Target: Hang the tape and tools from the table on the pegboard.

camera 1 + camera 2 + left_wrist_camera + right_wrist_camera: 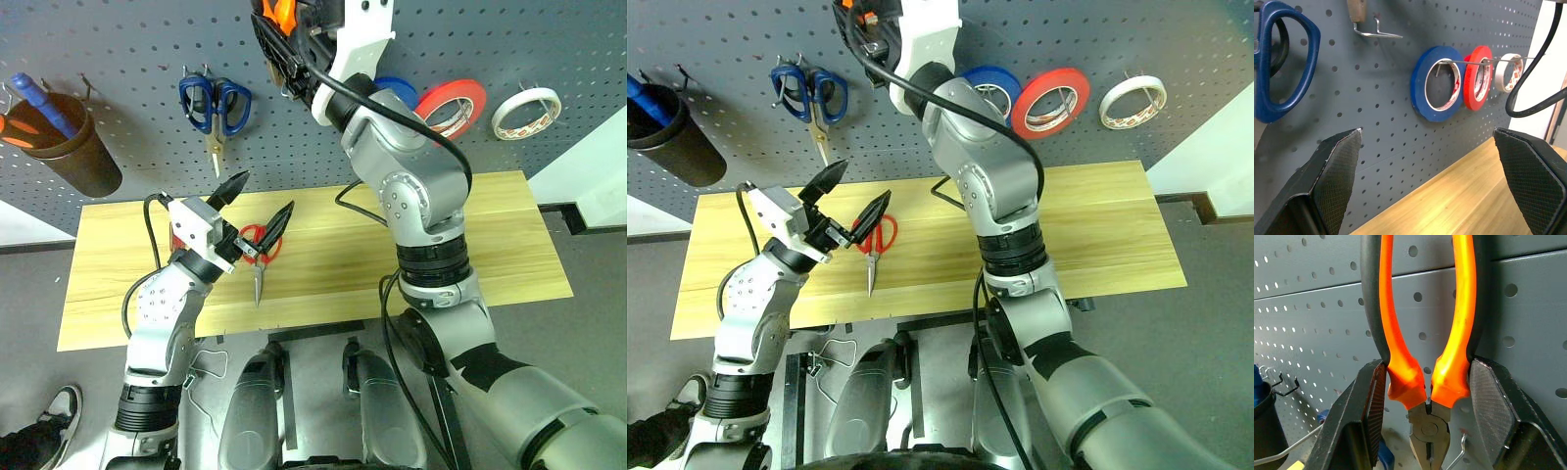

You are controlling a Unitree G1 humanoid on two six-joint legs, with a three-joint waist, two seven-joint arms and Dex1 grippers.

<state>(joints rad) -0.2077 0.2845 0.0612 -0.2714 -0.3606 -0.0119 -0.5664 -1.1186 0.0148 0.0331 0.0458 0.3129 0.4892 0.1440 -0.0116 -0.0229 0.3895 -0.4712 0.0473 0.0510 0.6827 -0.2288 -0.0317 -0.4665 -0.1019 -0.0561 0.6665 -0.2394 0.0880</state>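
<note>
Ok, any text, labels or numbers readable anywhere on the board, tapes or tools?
None readable.
Red print inside the blue roll core: too blurred to read.
Red print inside the red roll core: too blurred.
Red marks on the whitish tape: too small.
Pliers, blue scissors, pegboard: no markings visible.

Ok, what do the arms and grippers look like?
Both arms are silver-grey with black joint bands, perforated forearm shells and white wrist housings. Black cables loop along each. The left gripper and right gripper have black, pointed fingers with cross-hatched pads.
</note>
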